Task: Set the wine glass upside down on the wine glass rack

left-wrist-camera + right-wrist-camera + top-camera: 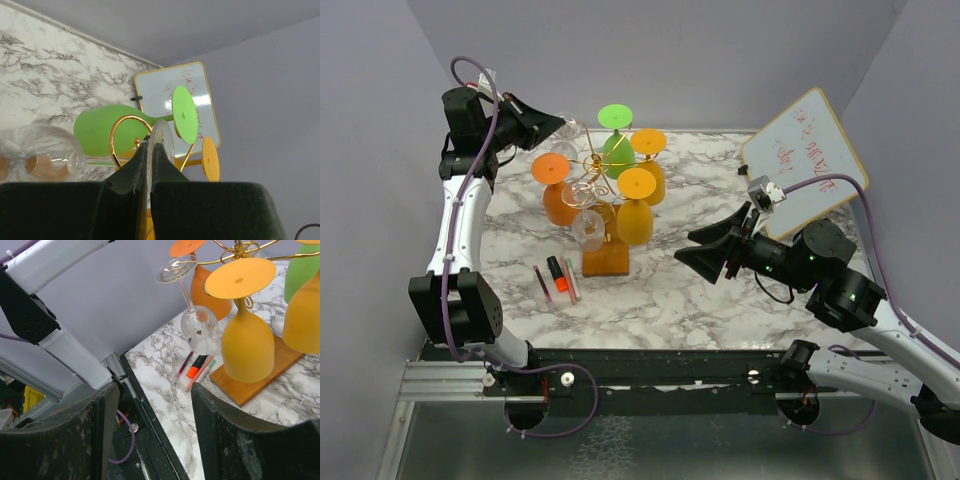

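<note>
The wine glass rack [592, 172] is a gold wire stand on a wooden base [606, 261]. Green [617, 150], orange [558, 198] and two yellow glasses [636, 215] hang on it upside down, as does a clear one [588, 229]. My left gripper [556, 128] is shut on the foot disc of another clear wine glass [571, 128], held at the rack's far left. In the left wrist view the jaws [151, 143] pinch the foot [165, 135]; its bowl [40, 157] lies left, next to a gold ring [127, 120]. My right gripper [692, 250] is open and empty, right of the rack.
Several pens and an orange highlighter [557, 278] lie left of the wooden base. A small whiteboard [805, 160] leans at the back right. The right wrist view shows the hanging clear glass [200, 326], a yellow glass [247, 347] and the table's near edge [150, 405].
</note>
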